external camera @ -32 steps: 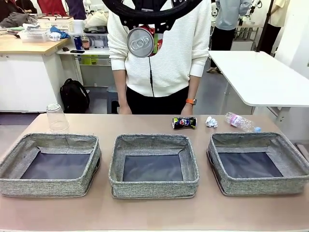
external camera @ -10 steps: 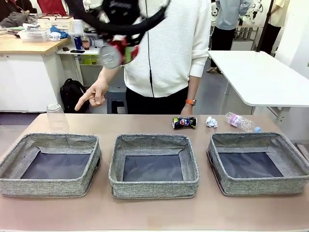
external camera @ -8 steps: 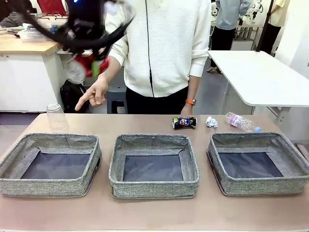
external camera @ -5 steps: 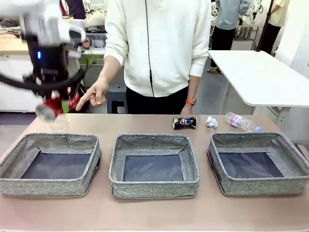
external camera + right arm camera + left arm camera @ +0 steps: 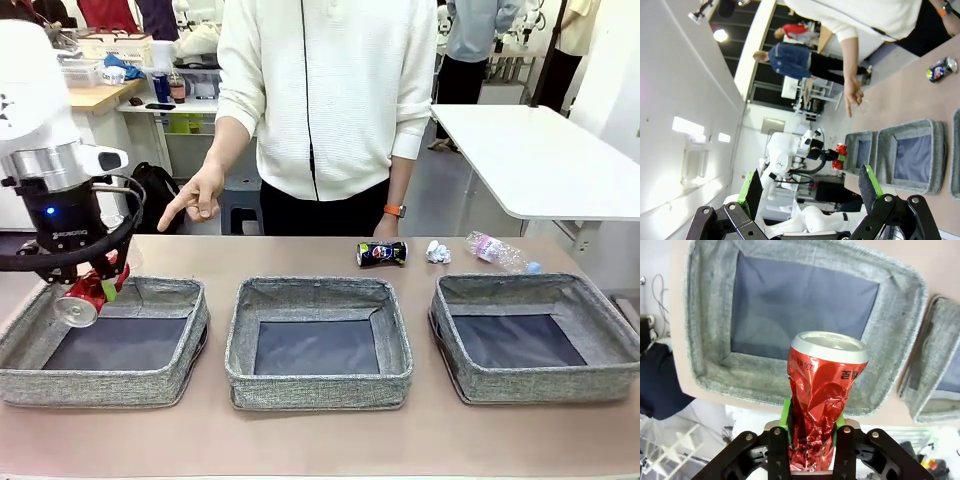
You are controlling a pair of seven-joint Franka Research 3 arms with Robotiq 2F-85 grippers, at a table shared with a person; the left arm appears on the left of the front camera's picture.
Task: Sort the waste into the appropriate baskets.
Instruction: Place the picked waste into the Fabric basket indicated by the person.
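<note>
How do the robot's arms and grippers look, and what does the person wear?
The left arm is white and rounded, with a silver ring, a black wrist bearing a blue light, and a black cable loop. The left gripper and the right gripper are black, with screws and green pads. The person wears a white ribbed top with three-quarter-length sleeves and an orange wristband.

Tan table [image 5: 320, 440] carries three grey fabric bins in a row, left basket [image 5: 150, 385], middle basket [image 5: 318, 385], right basket [image 5: 540, 385], with crushed dark-blue can [image 5: 382, 254], white paper wad [image 5: 438, 252] and clear plastic bottle [image 5: 495, 250] lying behind them, far right.
</note>
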